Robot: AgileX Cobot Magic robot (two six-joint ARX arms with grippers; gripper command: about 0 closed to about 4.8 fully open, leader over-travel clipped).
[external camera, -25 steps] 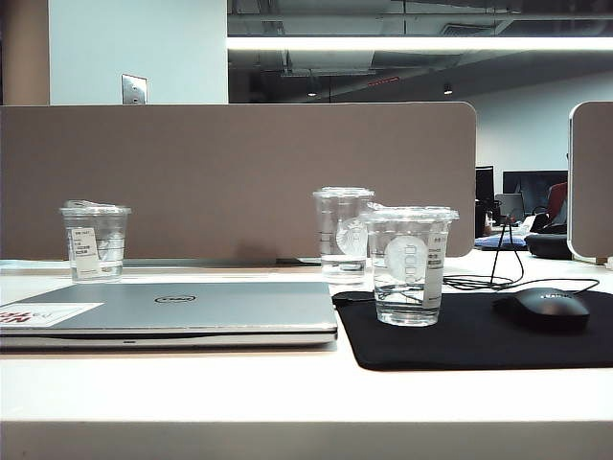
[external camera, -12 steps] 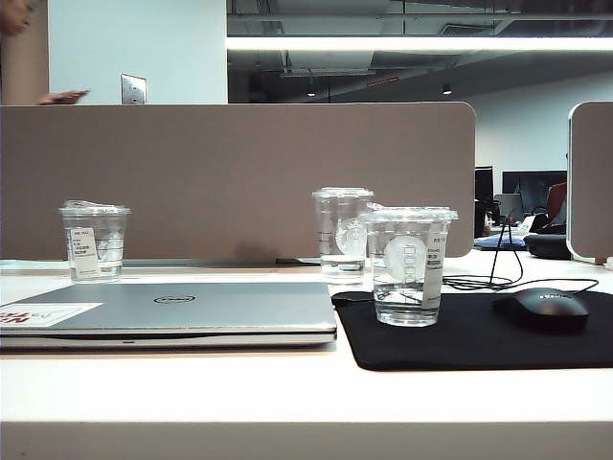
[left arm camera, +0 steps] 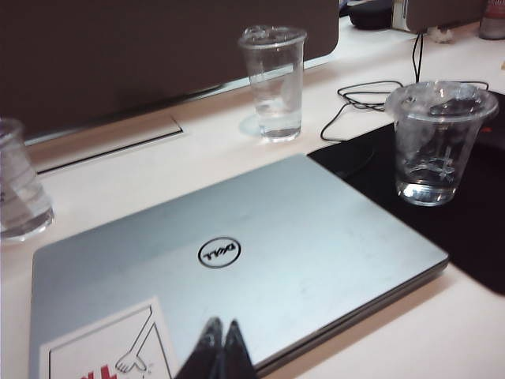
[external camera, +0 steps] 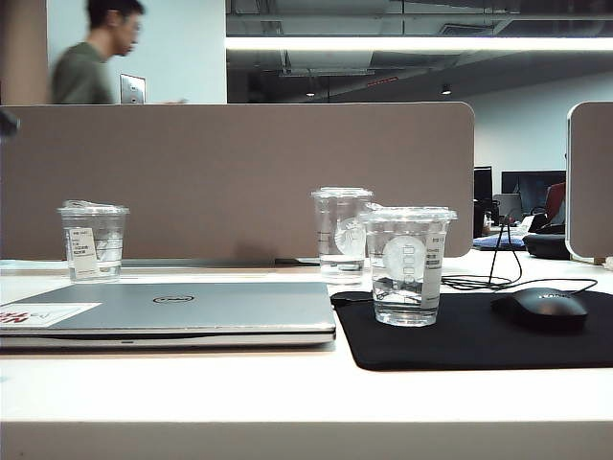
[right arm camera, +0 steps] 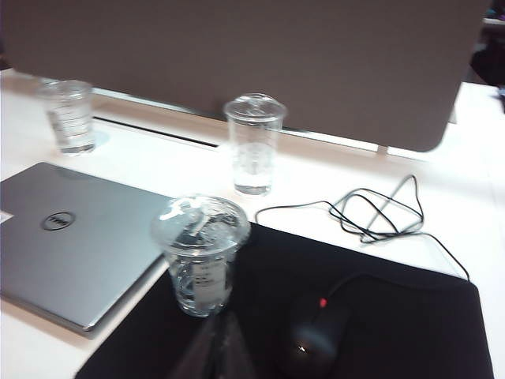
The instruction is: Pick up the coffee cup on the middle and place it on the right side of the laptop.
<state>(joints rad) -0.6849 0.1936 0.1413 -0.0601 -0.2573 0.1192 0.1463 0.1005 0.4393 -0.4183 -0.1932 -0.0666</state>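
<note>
The coffee cup (external camera: 407, 264), short and clear with a flat lid and a round white logo, stands on the black mat just right of the laptop (external camera: 192, 311). The left wrist view shows the coffee cup (left arm camera: 438, 142) beyond the closed silver laptop (left arm camera: 260, 237). My left gripper (left arm camera: 222, 347) hangs shut and empty over the laptop's near edge. My right gripper (right arm camera: 223, 347), blurred, is shut and empty above the mat, just short of the coffee cup (right arm camera: 201, 253) and beside the laptop (right arm camera: 71, 237). A gripper tip appears at the left edge of the exterior view.
A taller clear cup (external camera: 342, 233) stands behind the coffee cup. A short labelled cup (external camera: 93, 240) sits at the far left. A black mouse (external camera: 541, 309) rests on the mat (external camera: 479, 345), its cable (right arm camera: 371, 213) looping behind. A grey partition (external camera: 239, 172) backs the desk.
A person has walked into view behind the partition at the upper left. The cups, laptop and mouse have not moved.
</note>
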